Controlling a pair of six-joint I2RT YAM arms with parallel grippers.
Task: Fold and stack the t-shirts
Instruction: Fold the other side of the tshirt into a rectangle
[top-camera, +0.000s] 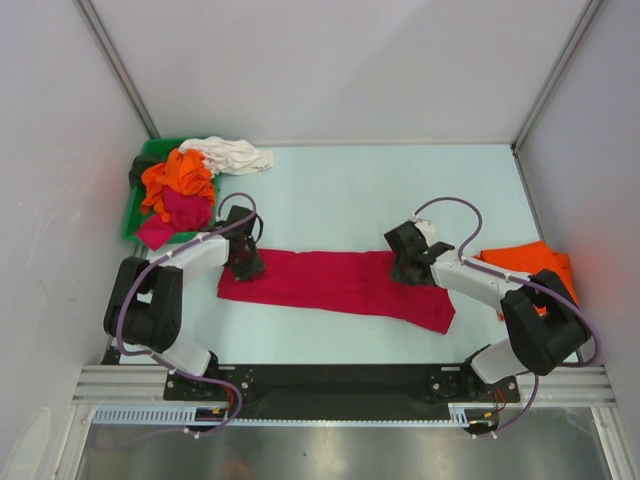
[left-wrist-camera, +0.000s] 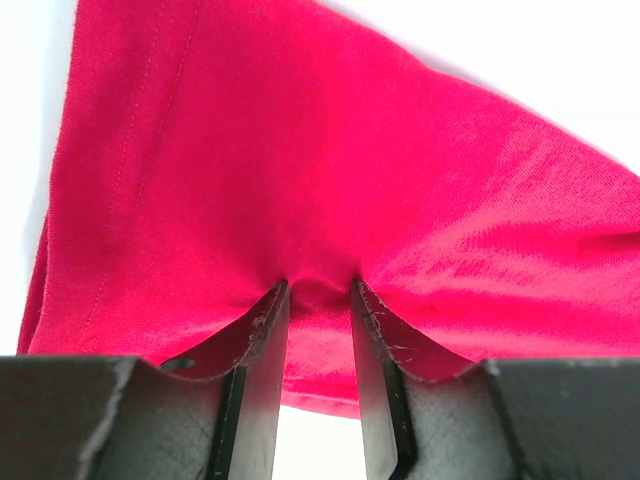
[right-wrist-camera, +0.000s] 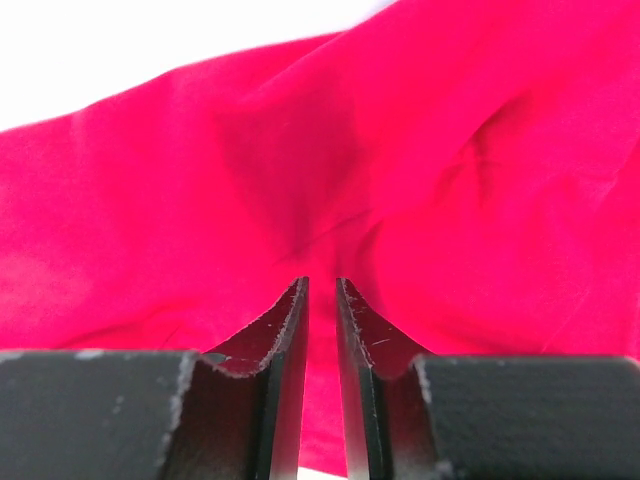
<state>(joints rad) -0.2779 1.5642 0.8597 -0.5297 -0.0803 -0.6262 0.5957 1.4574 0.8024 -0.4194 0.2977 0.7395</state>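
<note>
A large crimson-red t-shirt (top-camera: 340, 282) lies as a long band across the table. My left gripper (top-camera: 243, 262) is part open over its left end. In the left wrist view (left-wrist-camera: 318, 285) the red cloth (left-wrist-camera: 320, 180) lies under the parted jaws. My right gripper (top-camera: 408, 268) is shut over the cloth near the shirt's right end. In the right wrist view (right-wrist-camera: 321, 282) the jaws stand close together on a fold of the red cloth (right-wrist-camera: 330, 170). An orange t-shirt (top-camera: 528, 264) lies at the right.
A green plastic bin (top-camera: 137, 197) at the back left holds an orange shirt (top-camera: 178, 176), a magenta shirt (top-camera: 185, 212) and a dark one (top-camera: 143, 168). A white shirt (top-camera: 232, 155) hangs over its far rim onto the table. White walls close in both sides.
</note>
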